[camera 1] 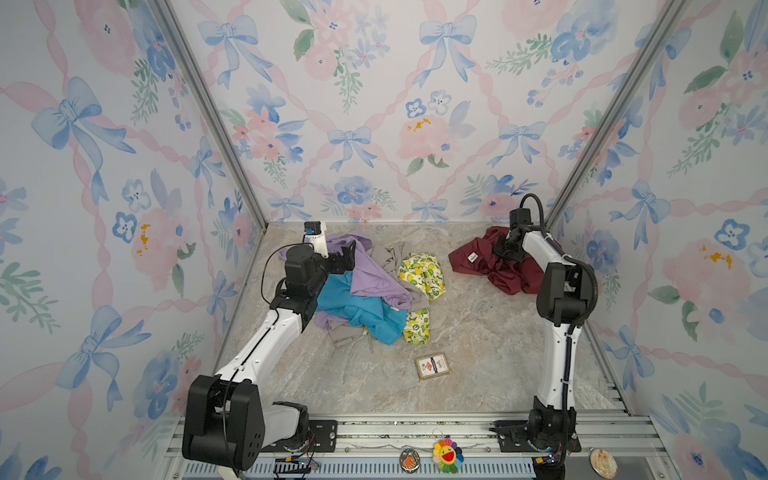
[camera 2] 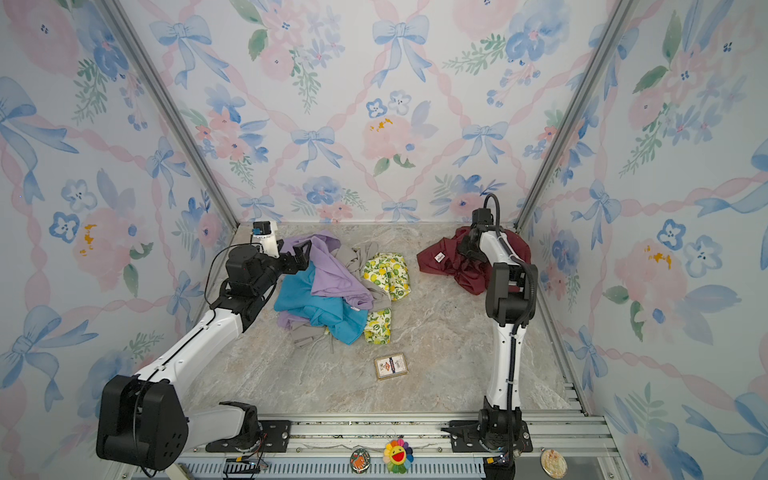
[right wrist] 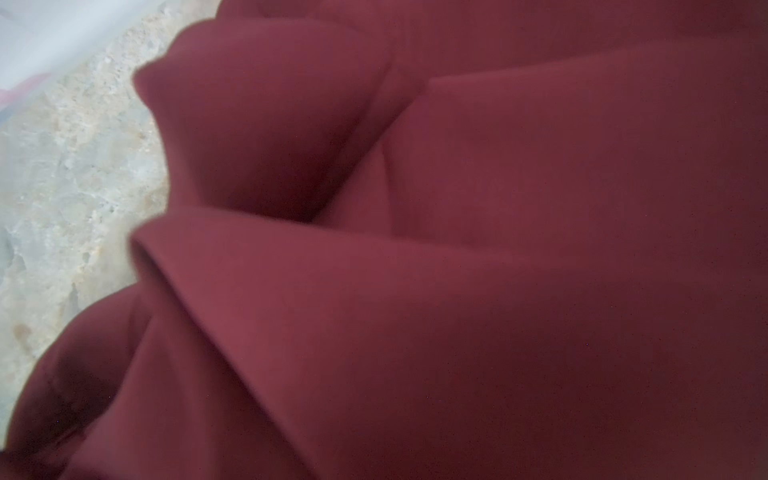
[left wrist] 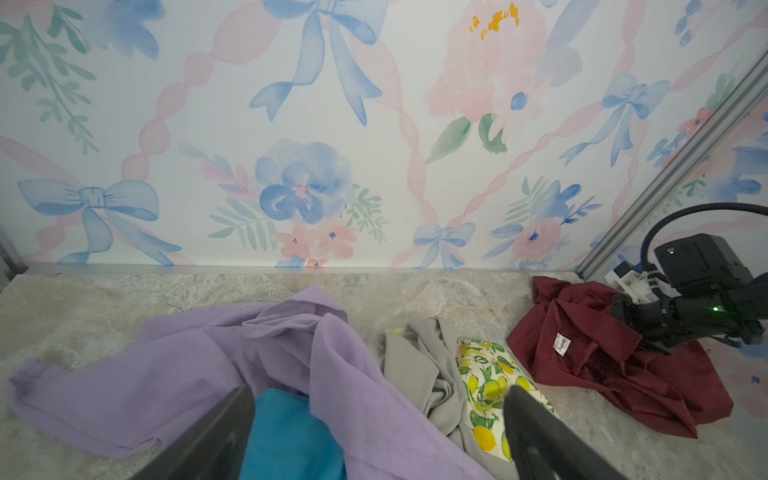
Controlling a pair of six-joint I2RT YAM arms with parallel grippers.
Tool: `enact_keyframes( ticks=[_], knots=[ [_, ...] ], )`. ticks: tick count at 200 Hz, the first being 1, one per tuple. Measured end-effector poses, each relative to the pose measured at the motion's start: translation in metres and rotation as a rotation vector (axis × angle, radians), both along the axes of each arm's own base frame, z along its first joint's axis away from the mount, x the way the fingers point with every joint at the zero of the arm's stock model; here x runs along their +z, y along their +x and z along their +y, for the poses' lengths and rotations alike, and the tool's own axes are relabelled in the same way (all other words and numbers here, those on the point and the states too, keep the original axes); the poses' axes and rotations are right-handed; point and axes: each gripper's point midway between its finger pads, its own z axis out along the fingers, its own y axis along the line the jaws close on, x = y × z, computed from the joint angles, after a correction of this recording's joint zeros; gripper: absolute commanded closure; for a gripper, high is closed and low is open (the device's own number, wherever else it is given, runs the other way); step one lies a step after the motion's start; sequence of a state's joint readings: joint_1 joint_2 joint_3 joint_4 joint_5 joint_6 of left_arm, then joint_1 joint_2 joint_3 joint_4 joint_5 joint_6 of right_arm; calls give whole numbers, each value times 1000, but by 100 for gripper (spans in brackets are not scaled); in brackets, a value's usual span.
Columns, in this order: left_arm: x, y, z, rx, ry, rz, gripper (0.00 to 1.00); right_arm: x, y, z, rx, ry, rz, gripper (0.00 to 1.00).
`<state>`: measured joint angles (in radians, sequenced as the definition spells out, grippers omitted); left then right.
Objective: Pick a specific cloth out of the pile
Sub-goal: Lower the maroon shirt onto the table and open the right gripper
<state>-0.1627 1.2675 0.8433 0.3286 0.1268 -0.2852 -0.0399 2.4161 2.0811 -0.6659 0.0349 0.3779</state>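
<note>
The cloth [camera 1: 478,264], a dark maroon shirt with a small white neck label [left wrist: 562,344], lies crumpled at the back right, apart from the pile [camera 1: 374,291]. My right gripper [camera 1: 501,250] is sunk into its folds and shut on the cloth. Maroon fabric [right wrist: 457,249] fills the right wrist view and hides the jaws. The pile holds a lilac shirt [camera 1: 370,274], a teal-blue garment [camera 1: 353,305], a grey piece [left wrist: 415,365] and lemon-print fabric [camera 1: 419,270]. My left gripper [left wrist: 380,419] is held open, nearly level, high over the pile's back left, above the lilac shirt, with nothing between its fingers.
A small card box [camera 1: 432,366] lies on the marble floor in front of the pile. A metal rail [camera 1: 415,430] with a sunflower plush [camera 1: 447,455] runs along the front. Flowered walls close in the back and both sides, with the cloth near the back right corner.
</note>
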Motion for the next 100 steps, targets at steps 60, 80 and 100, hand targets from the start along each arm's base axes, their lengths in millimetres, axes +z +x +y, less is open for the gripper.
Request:
enact_keyframes(
  ticks=[60, 80, 100],
  knots=[
    [-11, 5, 2, 7, 4, 25, 5, 8, 28, -1, -38, 17, -29, 77],
    [-11, 5, 3, 8, 4, 25, 5, 16, 36, 1, -54, 28, -63, 71],
    [-12, 5, 4, 15, 6, 28, 5, 21, 44, 4, -68, 42, -103, 61]
  ],
)
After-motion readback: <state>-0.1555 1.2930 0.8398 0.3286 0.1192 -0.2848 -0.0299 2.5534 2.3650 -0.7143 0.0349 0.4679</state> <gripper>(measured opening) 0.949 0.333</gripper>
